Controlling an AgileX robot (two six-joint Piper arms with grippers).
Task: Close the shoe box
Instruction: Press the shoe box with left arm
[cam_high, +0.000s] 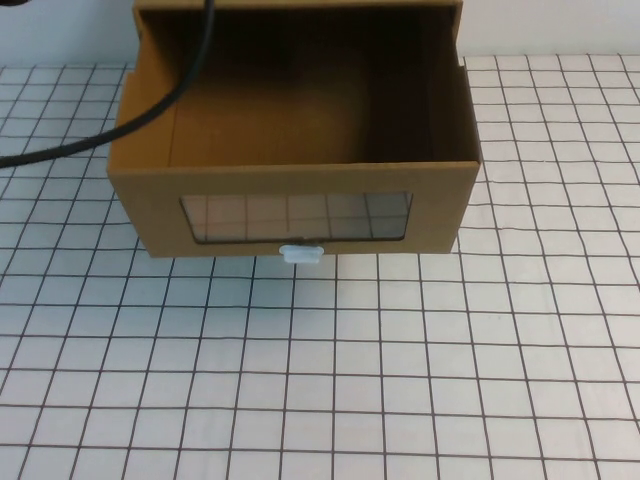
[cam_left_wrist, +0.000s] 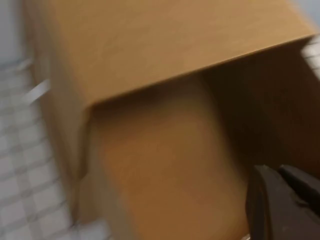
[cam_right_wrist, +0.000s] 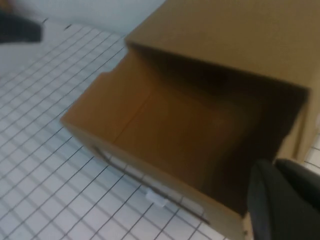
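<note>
The shoe box (cam_high: 150, 205) is a brown cardboard drawer-style box at the back middle of the table. Its drawer is pulled out toward me and is empty inside. The front has a clear window (cam_high: 297, 216) with a small white tab handle (cam_high: 302, 252) below it. Only my left gripper's tip shows in the high view. My left gripper (cam_left_wrist: 275, 172) is shut and empty, hovering beside the box sleeve (cam_left_wrist: 165, 45). My right gripper (cam_right_wrist: 276, 167) is shut and empty, above the drawer's right front corner (cam_right_wrist: 220, 215). The tab (cam_right_wrist: 156, 198) also shows there.
A black cable (cam_high: 150, 105) hangs across the box's left rear corner. The table is covered by a white cloth with a black grid (cam_high: 400, 380), spreading in front of and beside the box. A pale wall stands behind the box.
</note>
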